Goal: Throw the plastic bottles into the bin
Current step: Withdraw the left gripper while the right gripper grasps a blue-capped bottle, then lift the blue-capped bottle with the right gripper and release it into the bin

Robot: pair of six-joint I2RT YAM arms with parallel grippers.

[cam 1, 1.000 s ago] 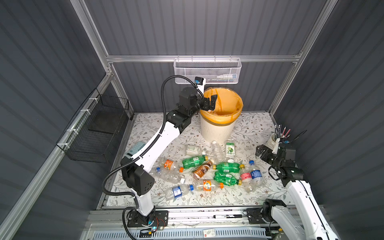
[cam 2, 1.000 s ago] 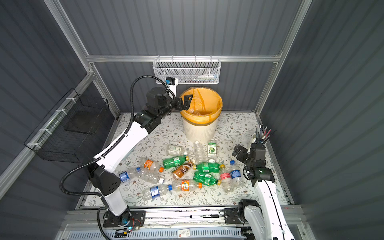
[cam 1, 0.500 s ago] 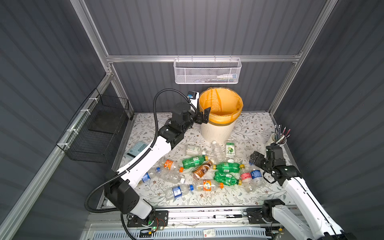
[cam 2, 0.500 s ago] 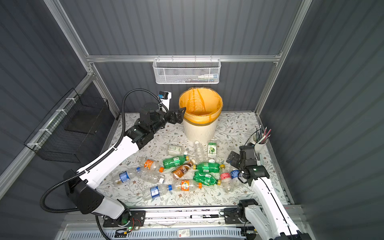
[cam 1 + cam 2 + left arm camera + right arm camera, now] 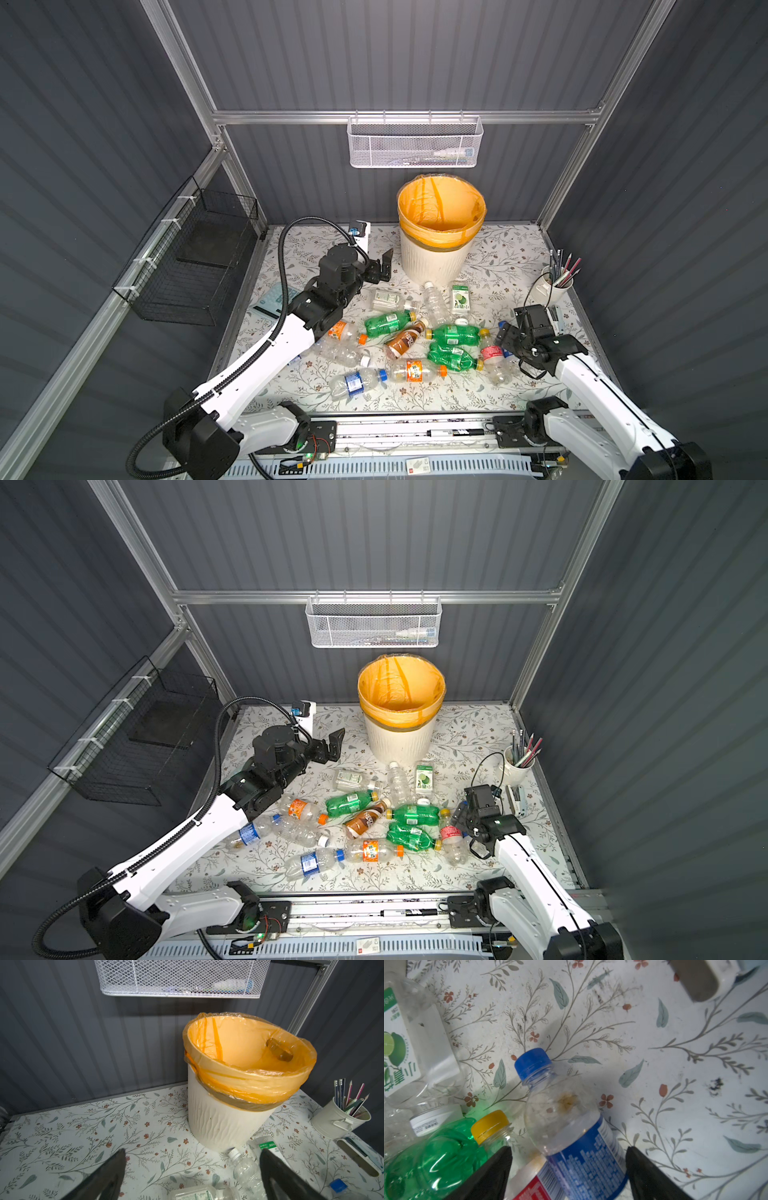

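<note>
Several plastic bottles lie in a heap mid-table, in front of the bin, which is cream, ribbed and lined with an orange bag. My left gripper hangs open and empty just left of the bin; in the left wrist view a clear bottle lies by one finger. My right gripper is low at the heap's right end. In the right wrist view its jaws stand apart on either side of a clear bottle with a blue cap and blue label. A red-label bottle and a green one lie alongside.
A white mesh basket hangs on the back wall above the bin. A black wire basket is fixed to the left wall. A white pencil cup and a stapler stand at the right edge. A flat packet lies left.
My left arm has drawn back from over the bin's rim and come down beside it, still open. My right gripper has dropped left onto the blue-capped bottle, its jaws narrowing.
</note>
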